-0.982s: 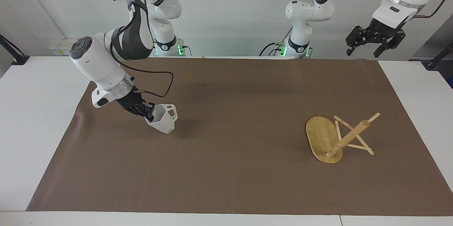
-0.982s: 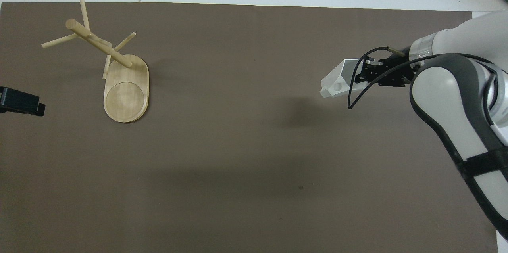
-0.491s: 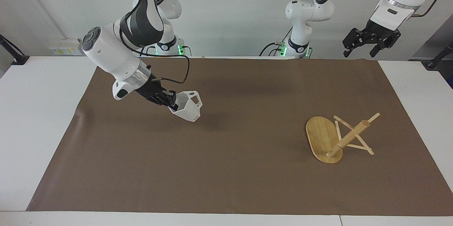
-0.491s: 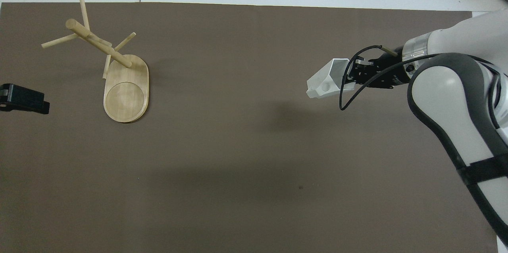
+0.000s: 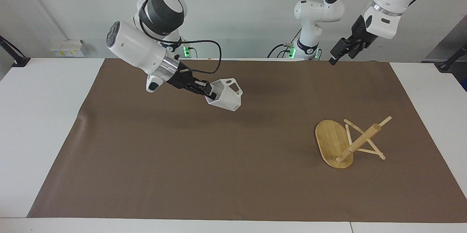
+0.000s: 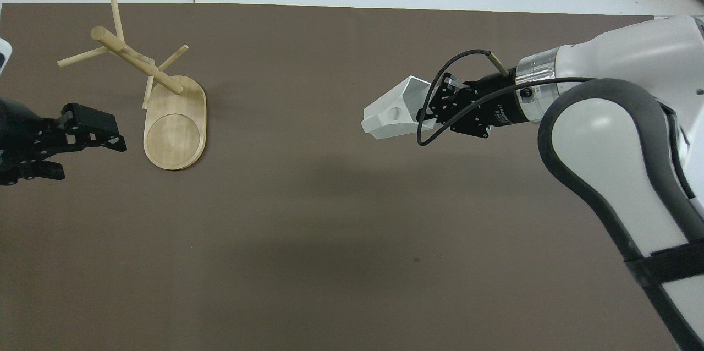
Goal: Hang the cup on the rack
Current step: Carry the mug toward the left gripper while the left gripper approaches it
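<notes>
The white faceted cup (image 5: 227,96) (image 6: 390,116) hangs tilted in the air over the middle of the brown mat. My right gripper (image 5: 208,95) (image 6: 428,114) is shut on its rim, and its holed handle points away from the gripper. The bamboo rack (image 5: 332,141) (image 6: 175,128) sits toward the left arm's end of the mat. Its post (image 5: 359,142) (image 6: 135,59) slants toward that end, and the base lies flat. My left gripper (image 5: 337,54) (image 6: 88,161) is open, high in the air, apart from the rack.
A brown mat (image 5: 233,174) (image 6: 330,263) covers most of the white table (image 5: 40,116). A wide stretch of bare mat separates the cup from the rack.
My right gripper has lifted the cup and carried it from the right arm's end toward the middle of the mat. My left gripper has swung in over the mat, nearer the rack.
</notes>
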